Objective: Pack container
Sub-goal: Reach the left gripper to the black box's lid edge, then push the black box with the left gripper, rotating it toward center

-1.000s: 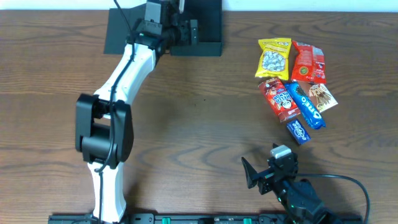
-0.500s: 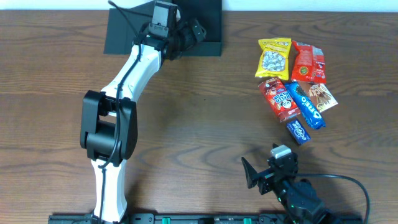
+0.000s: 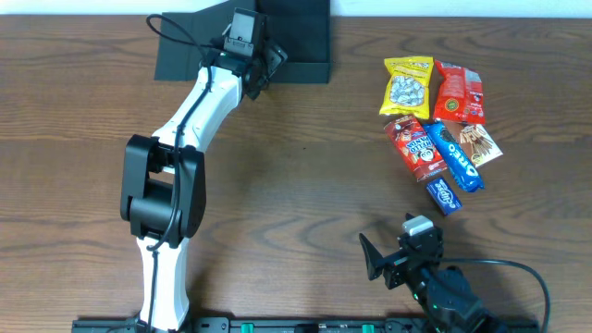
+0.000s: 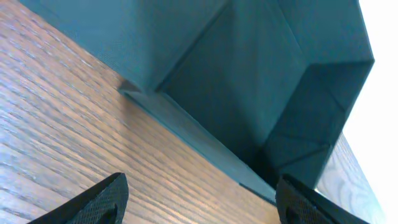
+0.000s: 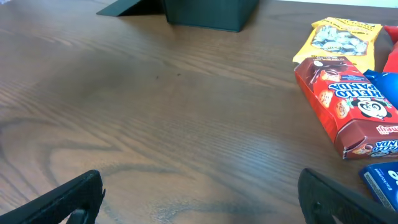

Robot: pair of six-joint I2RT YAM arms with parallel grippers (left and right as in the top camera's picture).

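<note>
The left gripper (image 4: pixel 200 202) hangs with jaws spread and empty. The container (image 4: pixel 249 81), an open teal cardboard carton, sits just ahead of it. The right gripper (image 5: pixel 205 199), also spread and empty, hovers above the table with the snack packets (image 5: pixel 348 106) ahead to its right. The likely risk is that a forward nudge from the left gripper slides the light container away or crumples its wall.
</note>
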